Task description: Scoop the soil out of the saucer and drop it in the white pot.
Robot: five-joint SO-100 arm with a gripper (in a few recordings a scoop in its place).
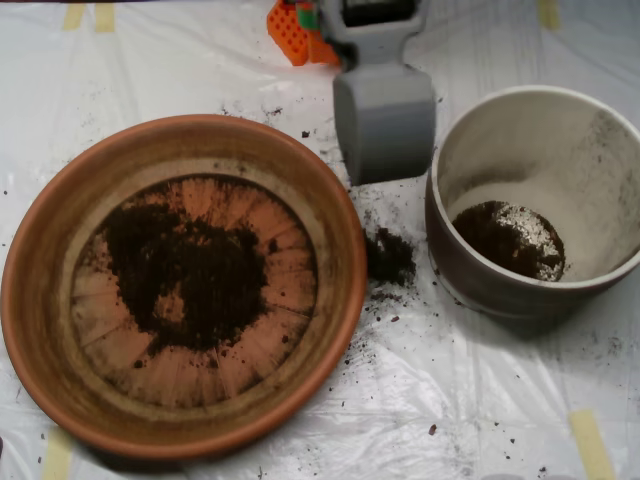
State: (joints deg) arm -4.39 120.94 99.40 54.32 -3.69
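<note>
My scoop hangs in the gap between the saucer and the pot, up toward the far edge of the sheet. From above I see only its grey back, so I cannot tell whether the shells are parted or closed, or whether anything is inside.

Most of the soil lies down and to the left of my scoop, a thin ragged patch on the saucer's ridged floor. A smaller dark mound sits in the bottom of the pot, down and to my right. Just below my scoop, on the sheet between the 2 vessels, is 1 spilled clump with crumbs scattered round it.

That spill shows the risk, I judge: grains can drop in this gap if I open short of the pot's rim. The saucer layer is thin, so a shallow pass may skate over the ridges and take little, while a deep one could nudge the saucer.
</note>
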